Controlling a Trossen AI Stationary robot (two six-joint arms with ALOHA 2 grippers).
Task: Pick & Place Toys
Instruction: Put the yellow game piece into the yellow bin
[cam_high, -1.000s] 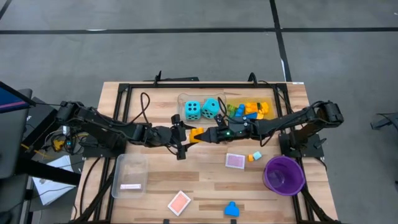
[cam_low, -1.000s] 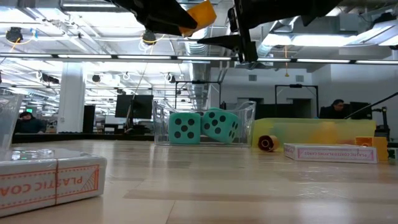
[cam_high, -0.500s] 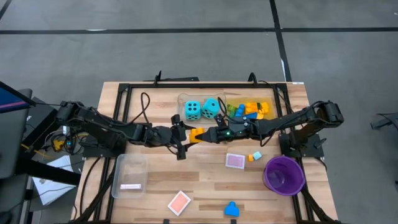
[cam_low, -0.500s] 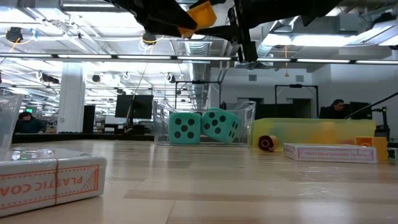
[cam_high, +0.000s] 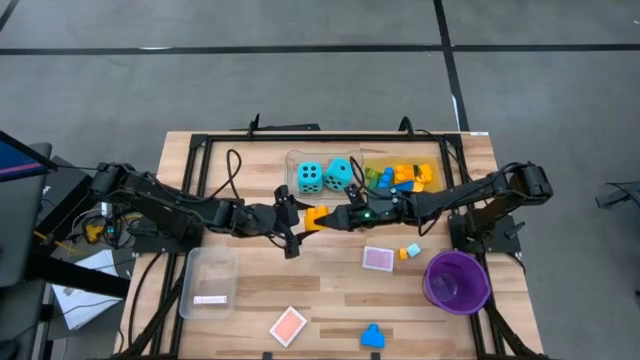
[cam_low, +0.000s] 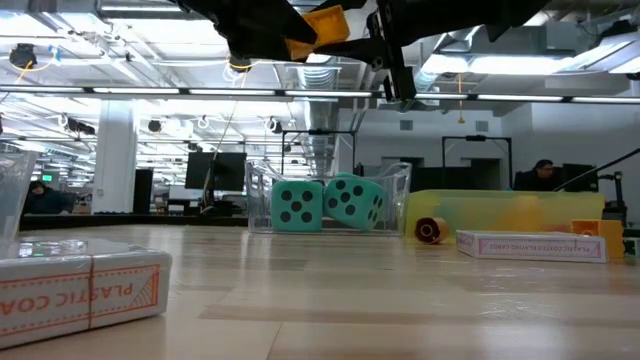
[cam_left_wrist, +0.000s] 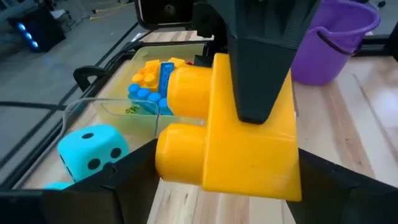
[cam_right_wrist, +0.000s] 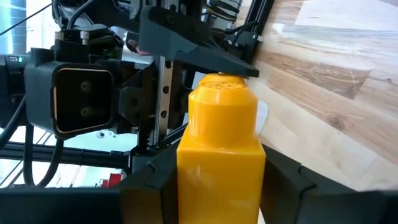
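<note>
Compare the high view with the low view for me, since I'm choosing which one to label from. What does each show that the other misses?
Only the high view shows the purple bowl, the blue brick and both arms' full reach. Only the low view shows the room behind, and the yellow brick raised well above the table. Both show that brick between the left gripper and right gripper, and the turquoise dice in their clear tray.

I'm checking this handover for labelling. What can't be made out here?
- High view: yellow brick mostly in view between left gripper and right gripper; which one bears it is unclear.
- Low view: both arms cut off by the top edge.
- High view: bricks in the yellow tray too small to count.
</note>
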